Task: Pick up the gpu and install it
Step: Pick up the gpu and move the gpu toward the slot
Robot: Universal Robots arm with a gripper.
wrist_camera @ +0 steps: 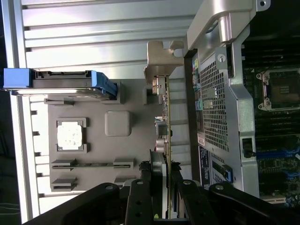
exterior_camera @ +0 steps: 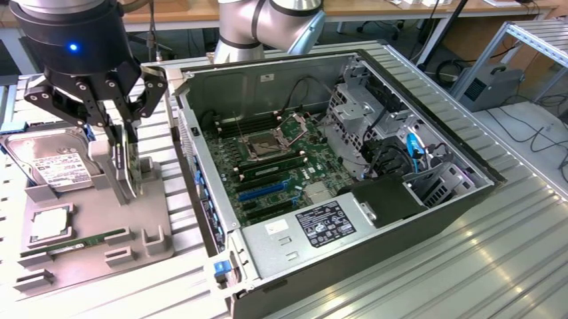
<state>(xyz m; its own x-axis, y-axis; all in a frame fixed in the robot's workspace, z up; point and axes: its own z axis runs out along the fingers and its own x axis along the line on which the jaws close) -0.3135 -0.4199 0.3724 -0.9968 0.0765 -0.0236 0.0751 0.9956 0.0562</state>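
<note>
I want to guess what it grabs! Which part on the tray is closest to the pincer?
The gpu, the thin card standing on edge, at the pincer. The hard drive, chip and memory stick sit farther away.

The exterior view looked down from high and far, taking in the open computer case point(exterior_camera: 257, 83) and the grey tray point(exterior_camera: 138, 222) on the exterior view's left. The wrist view looked straight down, close behind the gripper point(wrist_camera: 161, 180). Both saw the tray and the case's edge.
</note>
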